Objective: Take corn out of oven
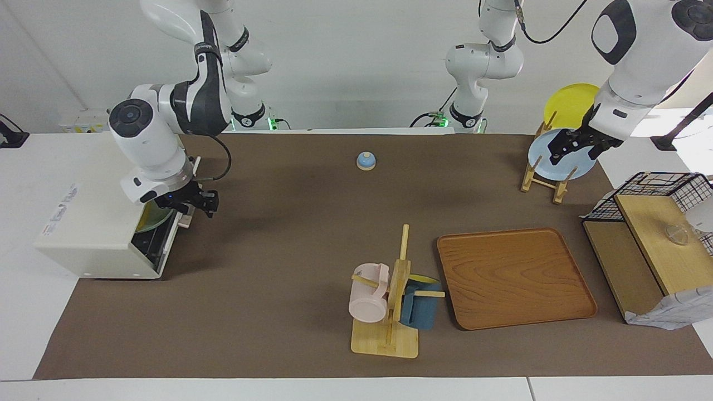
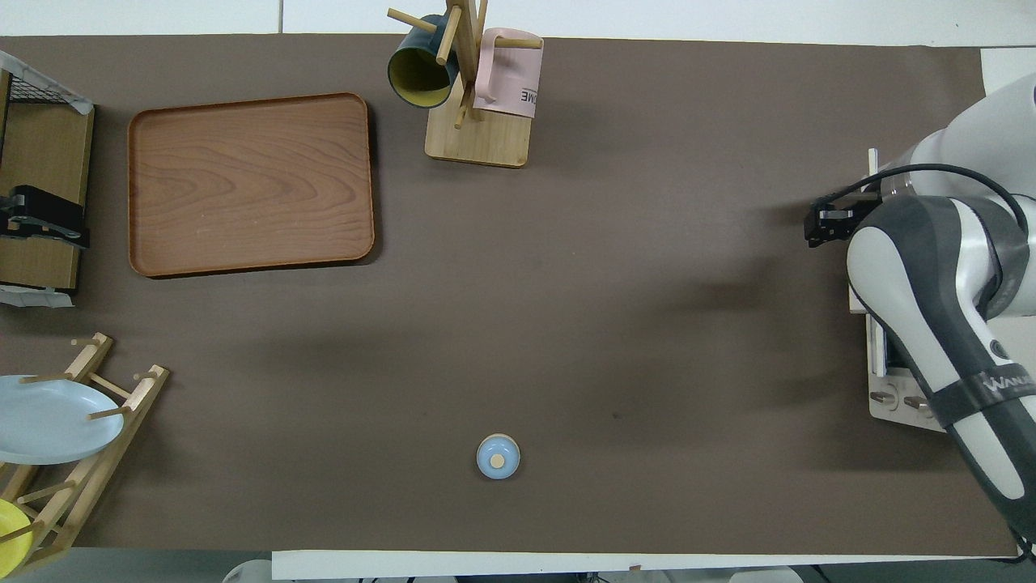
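Observation:
The cream-white oven (image 1: 94, 223) stands at the right arm's end of the table, and its dark glass door (image 1: 155, 245) looks tipped a little open at the top. My right gripper (image 1: 196, 204) is at the door's upper edge, just above the tan bar handle (image 1: 184, 220). A yellow-green patch (image 1: 153, 219) shows in the door opening; I cannot tell whether it is the corn. In the overhead view the right arm covers most of the oven (image 2: 890, 389), with the right gripper (image 2: 827, 224) at its front. My left gripper (image 1: 574, 149) waits open near the wire basket.
A wooden plate rack (image 1: 543, 178) holds a light blue plate (image 1: 548, 167) and a yellow plate (image 1: 568, 103). A wooden tray (image 1: 512, 278), a mug tree (image 1: 392, 312) with two mugs, a blue bell (image 1: 366, 160) and a black wire basket (image 1: 668, 186) are on the mat.

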`<action>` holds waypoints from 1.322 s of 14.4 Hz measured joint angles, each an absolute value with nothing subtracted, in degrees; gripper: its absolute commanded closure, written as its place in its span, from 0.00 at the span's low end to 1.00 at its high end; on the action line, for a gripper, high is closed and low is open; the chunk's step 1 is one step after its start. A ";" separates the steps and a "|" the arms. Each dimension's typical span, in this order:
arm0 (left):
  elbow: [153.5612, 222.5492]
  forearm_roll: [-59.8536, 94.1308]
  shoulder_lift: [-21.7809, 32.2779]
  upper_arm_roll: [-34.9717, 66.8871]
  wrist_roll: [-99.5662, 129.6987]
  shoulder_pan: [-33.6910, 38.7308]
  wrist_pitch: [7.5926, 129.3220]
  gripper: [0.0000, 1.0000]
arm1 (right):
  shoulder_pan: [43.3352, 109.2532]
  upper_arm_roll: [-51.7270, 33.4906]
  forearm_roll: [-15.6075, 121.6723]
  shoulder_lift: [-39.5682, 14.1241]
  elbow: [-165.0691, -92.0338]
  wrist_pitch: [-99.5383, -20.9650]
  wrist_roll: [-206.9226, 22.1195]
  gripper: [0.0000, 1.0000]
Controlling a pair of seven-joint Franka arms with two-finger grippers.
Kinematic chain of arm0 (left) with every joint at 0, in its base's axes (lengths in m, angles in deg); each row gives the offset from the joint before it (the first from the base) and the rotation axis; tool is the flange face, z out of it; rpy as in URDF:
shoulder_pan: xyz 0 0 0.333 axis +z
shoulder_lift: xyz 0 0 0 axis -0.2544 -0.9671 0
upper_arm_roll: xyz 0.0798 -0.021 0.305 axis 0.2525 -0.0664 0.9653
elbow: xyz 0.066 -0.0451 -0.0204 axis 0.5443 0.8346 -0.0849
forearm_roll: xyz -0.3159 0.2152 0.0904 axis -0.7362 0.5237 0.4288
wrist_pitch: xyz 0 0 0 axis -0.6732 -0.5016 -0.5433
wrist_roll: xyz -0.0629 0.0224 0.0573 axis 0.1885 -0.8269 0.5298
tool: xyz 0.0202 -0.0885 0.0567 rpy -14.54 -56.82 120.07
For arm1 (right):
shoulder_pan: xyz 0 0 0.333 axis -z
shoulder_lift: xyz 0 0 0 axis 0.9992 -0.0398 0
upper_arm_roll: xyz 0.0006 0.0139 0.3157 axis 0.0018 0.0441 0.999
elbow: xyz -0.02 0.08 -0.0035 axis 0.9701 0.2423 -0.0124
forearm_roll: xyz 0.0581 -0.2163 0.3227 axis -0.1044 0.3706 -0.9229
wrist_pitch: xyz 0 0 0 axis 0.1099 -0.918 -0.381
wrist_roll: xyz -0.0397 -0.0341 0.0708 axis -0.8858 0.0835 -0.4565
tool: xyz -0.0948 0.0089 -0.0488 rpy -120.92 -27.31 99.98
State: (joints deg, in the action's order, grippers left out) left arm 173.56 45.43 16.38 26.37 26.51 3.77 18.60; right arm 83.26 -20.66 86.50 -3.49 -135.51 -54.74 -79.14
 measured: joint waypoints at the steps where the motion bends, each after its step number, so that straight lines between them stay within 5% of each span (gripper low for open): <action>1: 173.56 45.43 16.38 26.37 26.51 3.77 18.59 0.00 | 82.74 -20.64 86.50 -3.50 -135.96 -55.39 -79.14 0.47; 6: 173.56 45.43 16.38 26.37 26.51 3.77 18.59 0.00 | 78.92 -20.56 86.51 -3.52 -135.94 -55.73 -75.02 0.62; 10: 173.56 45.43 16.38 26.37 26.51 3.77 18.58 0.00 | 78.30 -20.62 86.51 -3.57 -133.96 -53.27 -74.31 0.52; 19: 173.56 45.43 16.38 26.37 26.51 3.77 18.57 0.00 | 83.42 -21.04 86.61 -3.52 -138.68 -53.95 -82.08 0.54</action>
